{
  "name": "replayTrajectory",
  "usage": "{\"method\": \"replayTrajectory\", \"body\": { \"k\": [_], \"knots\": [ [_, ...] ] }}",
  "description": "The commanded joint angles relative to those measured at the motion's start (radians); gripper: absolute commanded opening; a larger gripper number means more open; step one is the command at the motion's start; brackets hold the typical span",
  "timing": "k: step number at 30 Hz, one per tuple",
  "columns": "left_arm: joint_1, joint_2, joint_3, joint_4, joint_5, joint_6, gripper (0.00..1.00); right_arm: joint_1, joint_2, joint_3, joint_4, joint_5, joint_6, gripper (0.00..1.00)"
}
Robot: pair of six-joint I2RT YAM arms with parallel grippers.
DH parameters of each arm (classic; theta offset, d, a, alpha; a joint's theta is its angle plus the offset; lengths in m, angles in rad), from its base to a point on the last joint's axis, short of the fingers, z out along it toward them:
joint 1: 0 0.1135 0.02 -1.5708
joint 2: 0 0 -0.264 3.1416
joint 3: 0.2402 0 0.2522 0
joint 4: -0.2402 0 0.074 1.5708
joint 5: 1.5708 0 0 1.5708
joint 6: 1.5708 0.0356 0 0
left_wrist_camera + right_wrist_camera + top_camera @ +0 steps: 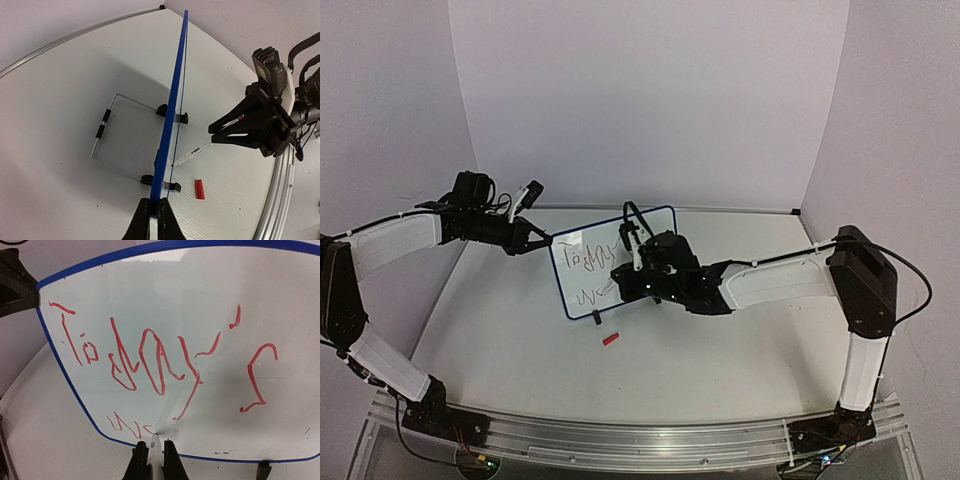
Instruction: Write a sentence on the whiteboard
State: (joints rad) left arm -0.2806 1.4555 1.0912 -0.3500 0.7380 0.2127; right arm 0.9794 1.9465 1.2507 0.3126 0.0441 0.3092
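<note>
- Top view: the board (645, 225) stands upright near the middle of the table (720, 345), its face towards the arms.
- The sentence (592, 258) is thin red scrawl across the board, in two rows.
- The left gripper (545, 241) is at the board's upper left corner, with its jaws closed on the frame.
- The right gripper (619, 281) is in front of the board's lower right part. Its jaws are closed on a marker (608, 288) that points at the lower row.
- A red cap (611, 339) lies on the table just in front of the board, apart from it.
- Left wrist view: the board is seen edge-on as a blue line, and the left fingers (142, 222) are pinched tight on its near end.
- A wire stand (120, 135) lies behind the board, and two black feet (179, 118) are at its base.
- From the right, the marker tip touches the board's face, and the cap lies near the closer foot.
- Right wrist view: the board fills the frame. The top row reads roughly "Today's", and the lower row is only a few strokes at the bottom left.
- The marker sits clamped between the right fingers (139, 462), its tip on the board at the end of the lower row.
- The left gripper shows dark at the board's upper left corner.
</note>
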Motion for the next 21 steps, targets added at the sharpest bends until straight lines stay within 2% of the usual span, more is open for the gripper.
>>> {"method": "replayTrajectory", "body": {
  "k": [1, 14, 21],
  "knots": [
    [-0.006, -0.03, 0.027, -0.017, 0.006, 0.007, 0.0, 0.009, -0.066, 0.018, 0.014, 0.047, -0.024, 0.0],
    [-0.005, -0.027, 0.027, -0.017, 0.006, 0.007, 0.0, 0.015, -0.081, 0.016, 0.008, 0.033, -0.028, 0.0],
    [-0.006, -0.025, 0.029, -0.016, 0.007, 0.007, 0.0, 0.02, -0.131, -0.051, -0.008, 0.039, -0.014, 0.0]
  ]
}}
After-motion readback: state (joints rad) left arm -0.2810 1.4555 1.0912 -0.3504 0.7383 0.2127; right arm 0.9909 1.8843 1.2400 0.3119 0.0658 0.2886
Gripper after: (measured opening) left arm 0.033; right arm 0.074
